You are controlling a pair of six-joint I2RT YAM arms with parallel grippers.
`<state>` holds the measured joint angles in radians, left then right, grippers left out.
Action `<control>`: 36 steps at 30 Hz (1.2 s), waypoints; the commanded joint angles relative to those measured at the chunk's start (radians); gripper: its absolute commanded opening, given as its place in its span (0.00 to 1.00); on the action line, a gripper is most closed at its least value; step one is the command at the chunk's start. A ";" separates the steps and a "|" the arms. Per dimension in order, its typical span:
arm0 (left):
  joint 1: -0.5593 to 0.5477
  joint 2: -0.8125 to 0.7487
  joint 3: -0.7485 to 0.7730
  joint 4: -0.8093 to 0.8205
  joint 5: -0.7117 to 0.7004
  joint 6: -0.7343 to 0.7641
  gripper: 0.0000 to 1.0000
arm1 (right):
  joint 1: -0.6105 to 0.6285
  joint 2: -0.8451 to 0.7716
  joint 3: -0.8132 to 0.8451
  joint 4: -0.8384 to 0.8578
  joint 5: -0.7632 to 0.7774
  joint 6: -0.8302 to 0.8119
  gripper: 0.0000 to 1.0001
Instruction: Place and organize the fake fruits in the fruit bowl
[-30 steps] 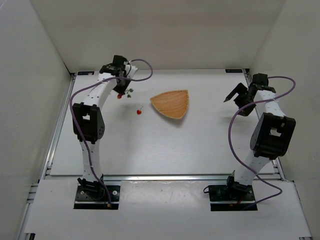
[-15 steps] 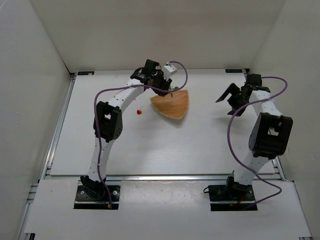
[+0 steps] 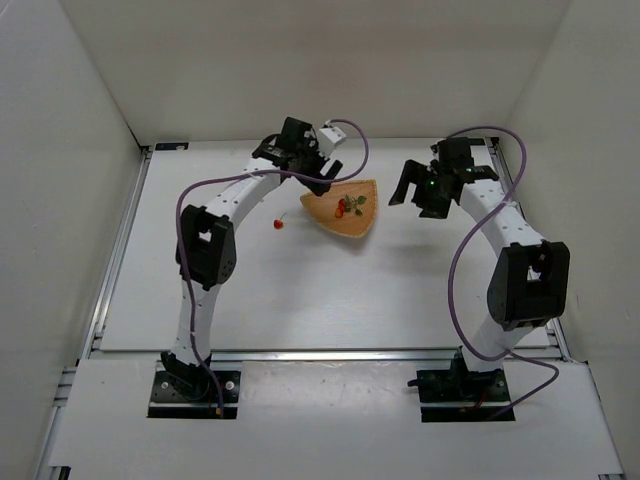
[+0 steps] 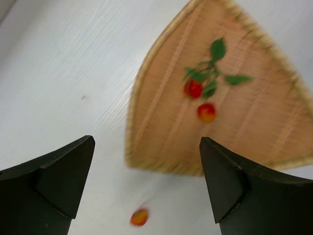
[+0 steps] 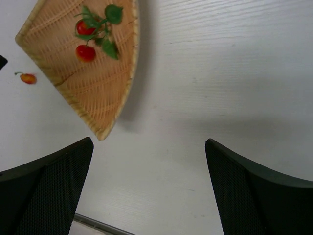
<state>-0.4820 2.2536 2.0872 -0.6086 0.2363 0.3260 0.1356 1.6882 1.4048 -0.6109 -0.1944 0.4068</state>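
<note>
The fruit bowl, a shallow tan wicker fan, lies at the table's far middle. A cluster of red berries with green leaves rests inside it, also clear in the left wrist view as berries on the wicker. A single red cherry lies on the table left of the bowl. My left gripper hovers open over the bowl's left edge, nothing between its jaws. My right gripper hangs open to the right of the bowl, empty.
White walls close in the table on the left, back and right. A metal rail runs along the near edge by the arm bases. The cherry shows just off the bowl's left edge in the right wrist view.
My left arm swung right from the table's left side to the bowl, opened and let go of the berry cluster, which now lies in the bowl. My right arm moved left toward the bowl.
</note>
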 commanded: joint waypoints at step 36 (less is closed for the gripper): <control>0.143 -0.069 -0.236 -0.187 0.009 -0.039 0.11 | 0.022 0.008 0.017 0.016 0.082 -0.010 0.99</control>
<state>-0.3264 2.2509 1.8393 -0.7860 0.2317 0.2977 0.1631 1.6917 1.4040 -0.5896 -0.1249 0.4126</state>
